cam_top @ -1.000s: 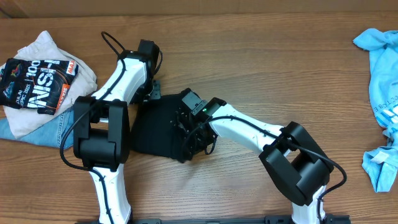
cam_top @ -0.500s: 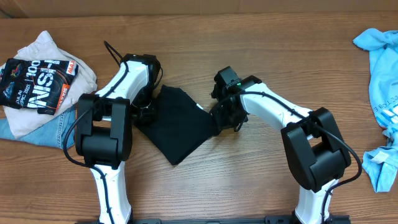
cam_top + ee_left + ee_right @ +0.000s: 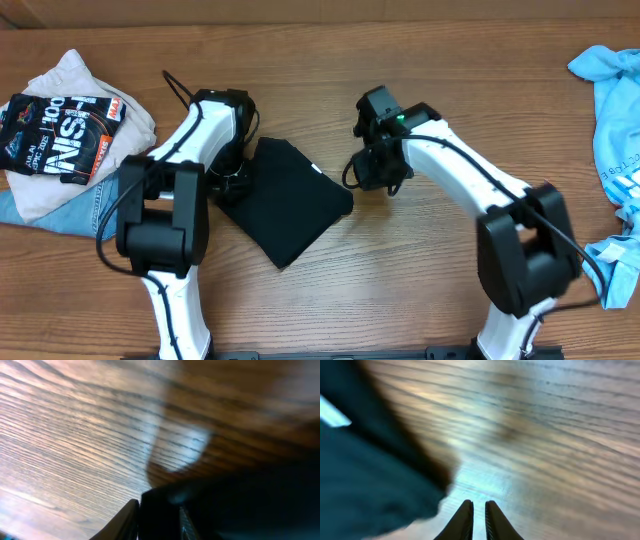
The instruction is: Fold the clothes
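While the heap at the left edge lies as it did a second ago, with the printed black garment on top of a beige cloth, everything that has changed is in the middle of the tabletop.

The left arm has hardly moved. The left gripper is down at the left edge of the black shirt. Its wrist view shows dark cloth right at the fingers, but the blur hides whether they pinch it, so I cannot tell its hold.

The shirt itself looks different. A second ago it was bunched under both arms. Now it lies flat as a tidy folded panel turned cornerwise, one corner pointing toward the near edge. Its small white label shows on the far right side.

The right arm has made the biggest move. It was over the cloth a second ago and at its right corner half a second ago. Now it has drawn away, and the right gripper hangs just beside that corner, clear of it. Its fingertips are a sliver apart, with bare wood showing in the gap and nothing held.

I take that to mean the fold has been laid and let go. The shirt is now compact, so the task is either nearly done or needs one more fold. Well off at the right edge, the light blue shirt lies crumpled, with neither arm near it.
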